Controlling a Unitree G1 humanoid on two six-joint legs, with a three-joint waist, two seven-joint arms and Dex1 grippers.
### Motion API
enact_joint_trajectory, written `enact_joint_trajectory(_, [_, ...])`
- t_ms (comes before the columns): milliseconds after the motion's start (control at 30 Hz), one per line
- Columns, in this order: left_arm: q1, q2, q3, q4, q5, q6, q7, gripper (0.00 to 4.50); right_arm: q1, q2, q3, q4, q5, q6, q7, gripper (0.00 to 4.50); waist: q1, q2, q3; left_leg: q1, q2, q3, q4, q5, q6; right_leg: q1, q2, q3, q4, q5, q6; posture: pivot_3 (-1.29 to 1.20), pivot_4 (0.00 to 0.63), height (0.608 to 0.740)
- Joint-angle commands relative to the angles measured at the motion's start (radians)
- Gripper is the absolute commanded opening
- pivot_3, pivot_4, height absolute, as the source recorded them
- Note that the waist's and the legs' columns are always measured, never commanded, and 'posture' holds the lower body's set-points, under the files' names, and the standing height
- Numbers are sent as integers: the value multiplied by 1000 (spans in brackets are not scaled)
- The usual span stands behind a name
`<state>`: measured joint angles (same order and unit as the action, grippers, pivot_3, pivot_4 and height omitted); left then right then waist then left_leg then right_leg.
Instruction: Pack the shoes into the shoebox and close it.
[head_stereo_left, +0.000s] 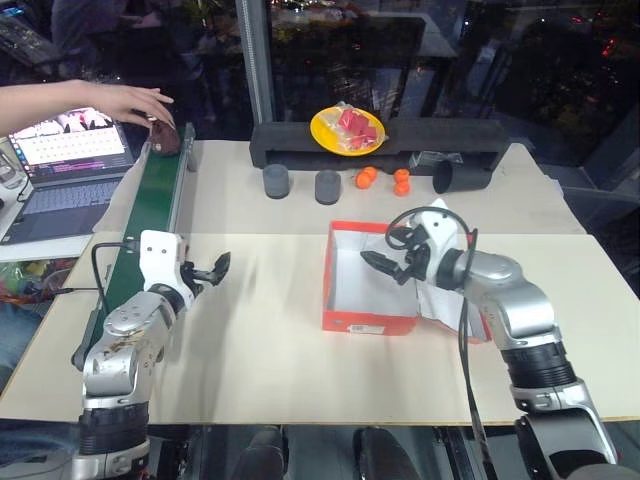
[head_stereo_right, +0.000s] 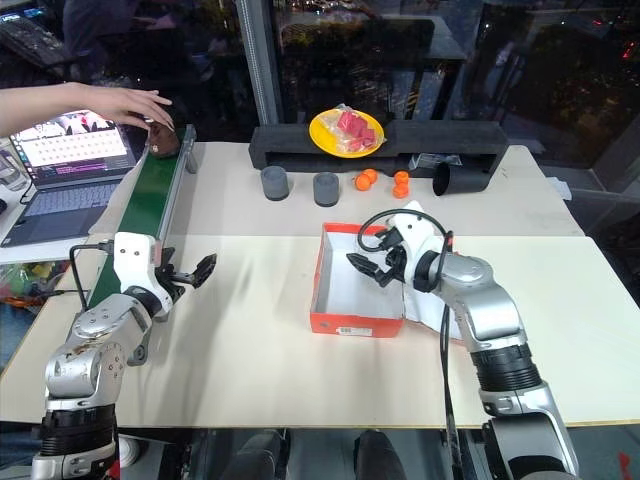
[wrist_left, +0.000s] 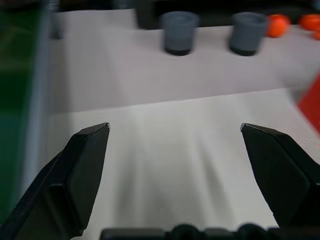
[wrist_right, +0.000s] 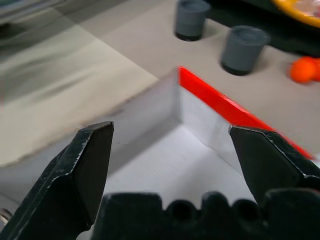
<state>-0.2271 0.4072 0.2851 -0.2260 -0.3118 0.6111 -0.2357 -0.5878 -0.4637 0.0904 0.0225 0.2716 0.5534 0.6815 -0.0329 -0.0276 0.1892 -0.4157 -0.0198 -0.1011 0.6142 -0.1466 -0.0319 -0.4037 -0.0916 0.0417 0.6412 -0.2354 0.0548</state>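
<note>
The red shoebox (head_stereo_left: 368, 322) stands open in the middle of the table, white inside and with nothing in it. My right gripper (head_stereo_left: 385, 265) hangs open over the box's right side; in the right wrist view its fingers (wrist_right: 171, 126) frame the box's red far wall (wrist_right: 220, 107). My left gripper (head_stereo_left: 215, 268) is open above bare table, left of the box and beside the green belt, with nothing between its fingers (wrist_left: 175, 126). One dark brown pouch (head_stereo_left: 165, 137) sits at the belt's far end under a person's hand (head_stereo_left: 130, 100).
A green conveyor belt (head_stereo_left: 150, 215) runs along the table's left side, with a laptop (head_stereo_left: 65, 165) beyond it. At the back stand a long black foam tray (head_stereo_left: 300, 145), a yellow plate (head_stereo_left: 347, 130), two grey cups (head_stereo_left: 300, 184), orange balls (head_stereo_left: 383, 179) and a black cylinder (head_stereo_left: 455, 177).
</note>
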Motion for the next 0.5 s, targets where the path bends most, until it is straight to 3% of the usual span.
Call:
enact_joint_trajectory(33, [18,-13,85,-42,23,-23,91,4500,-71,47,1,-15,35,-11,30,4419,-4,0,0,0,0,0,0,0,0,0,0,0,0,0,0,0,150,740])
enact_joint_trajectory(267, [7,-32,160,-31,36,-41,184,4500,-137,115,44,-4,63,11,110,4419,-8,0,0,0,0,0,0,0,0,-1,1,0,0,0,0,0,150,740])
enact_joint_trajectory(500, [-90,27,156,92,46,-77,159,4500,-181,151,81,-15,59,28,130,4419,-3,0,0,0,0,-1,0,0,0,-1,1,-1,1,1,-1,0,150,740])
